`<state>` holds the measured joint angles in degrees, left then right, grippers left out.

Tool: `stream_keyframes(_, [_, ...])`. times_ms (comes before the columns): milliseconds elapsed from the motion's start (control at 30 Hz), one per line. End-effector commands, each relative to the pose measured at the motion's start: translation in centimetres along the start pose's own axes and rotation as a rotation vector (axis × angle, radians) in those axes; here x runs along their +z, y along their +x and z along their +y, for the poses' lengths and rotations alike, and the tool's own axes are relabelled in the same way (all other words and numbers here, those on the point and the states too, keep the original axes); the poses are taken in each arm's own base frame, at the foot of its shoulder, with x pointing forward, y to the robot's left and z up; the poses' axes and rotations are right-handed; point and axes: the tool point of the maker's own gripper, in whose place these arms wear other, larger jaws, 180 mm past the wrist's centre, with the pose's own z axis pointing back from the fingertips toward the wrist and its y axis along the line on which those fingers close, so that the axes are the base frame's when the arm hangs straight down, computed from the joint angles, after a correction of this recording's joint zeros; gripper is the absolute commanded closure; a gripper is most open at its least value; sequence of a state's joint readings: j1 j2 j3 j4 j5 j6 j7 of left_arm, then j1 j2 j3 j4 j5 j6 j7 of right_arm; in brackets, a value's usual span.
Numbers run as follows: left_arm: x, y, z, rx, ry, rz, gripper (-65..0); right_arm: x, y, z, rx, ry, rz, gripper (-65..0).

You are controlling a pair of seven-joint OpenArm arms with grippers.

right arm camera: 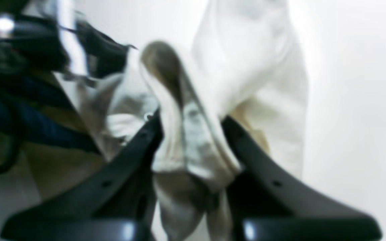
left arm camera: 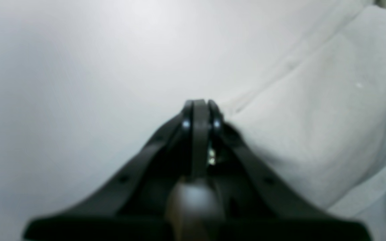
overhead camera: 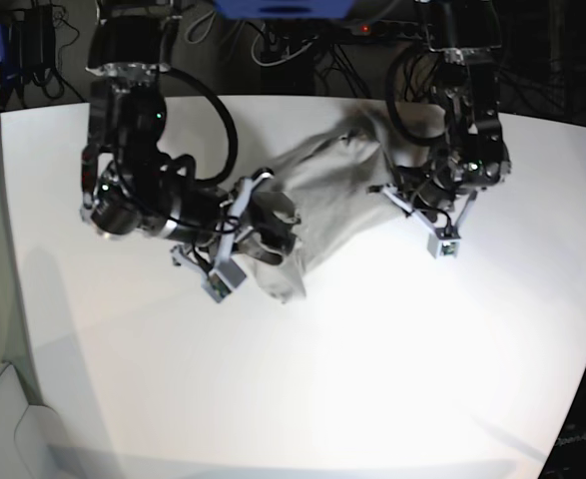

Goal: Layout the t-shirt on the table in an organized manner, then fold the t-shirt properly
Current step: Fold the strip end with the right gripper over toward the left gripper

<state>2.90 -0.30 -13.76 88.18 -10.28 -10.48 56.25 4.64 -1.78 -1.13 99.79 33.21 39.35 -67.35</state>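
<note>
The light grey-beige t-shirt [overhead camera: 322, 185] lies bunched and crumpled on the white table [overhead camera: 372, 349], running from the far middle toward the left arm's side. My right gripper [overhead camera: 273, 225] is shut on a thick fold of the t-shirt [right arm camera: 253, 67]. In the right wrist view the cloth fills the gap of the gripper [right arm camera: 191, 118]. My left gripper [left arm camera: 199, 102] is shut, with its tips at the edge of the t-shirt [left arm camera: 313, 117], low over the table [left arm camera: 79, 83]. I cannot tell whether it pinches any cloth. In the base view this left gripper [overhead camera: 384, 190] sits at the shirt's right side.
Dark cables and equipment [overhead camera: 293, 40] crowd the space beyond the table's far edge. Blurred dark clutter [right arm camera: 12, 50] shows at the left of the right wrist view. Bare white tabletop [right arm camera: 364, 100] spreads in front of and beside the shirt.
</note>
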Motion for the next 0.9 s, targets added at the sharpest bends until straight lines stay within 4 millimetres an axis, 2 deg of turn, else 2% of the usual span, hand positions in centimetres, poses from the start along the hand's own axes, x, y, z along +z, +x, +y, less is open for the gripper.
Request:
stream_keyframes(0, [0.2, 0.4, -0.3, 0.010, -0.002, -0.014, 0.0, -0.2, 1.6, 0.6, 0.027, 0.021, -0.054, 0.0])
stream_keyframes(167, [0.1, -0.7, -0.4, 0.018, -0.004, 0.004, 0.0, -1.9, 1.5, 2.4, 0.092, 0.049, -0.030, 0.0])
stream_keyframes(433, [0.2, -0.7, -0.2, 0.022, -0.001, 0.004, 0.0, -3.5, 1.1, 5.2, 0.185, 0.095, 0.012, -1.4])
stream_keyframes(533, [0.1, -0.7, -0.3, 0.023, -0.004, 0.004, 0.0, -4.2, 0.7, 6.1, 0.189, 0.126, 0.023, -8.5])
stream_keyframes(733, [0.2, -0.7, -0.2, 0.025, -0.001, 0.004, 0.0, -4.8, 0.3, 7.7, 0.219, 0.170, 0.040, -31.0])
stream_keyframes(800, [0.2, -0.7, -0.1, 0.023, 0.002, 0.004, 0.0, -4.6, 1.2, 7.8, 0.234, 0.168, 0.020, -37.3])
stream_keyframes(867, [0.2, -0.7, 0.0, 0.021, 0.004, 0.004, 0.0, -4.1, 3.1, 8.1, 0.266, 0.160, -0.028, -40.6])
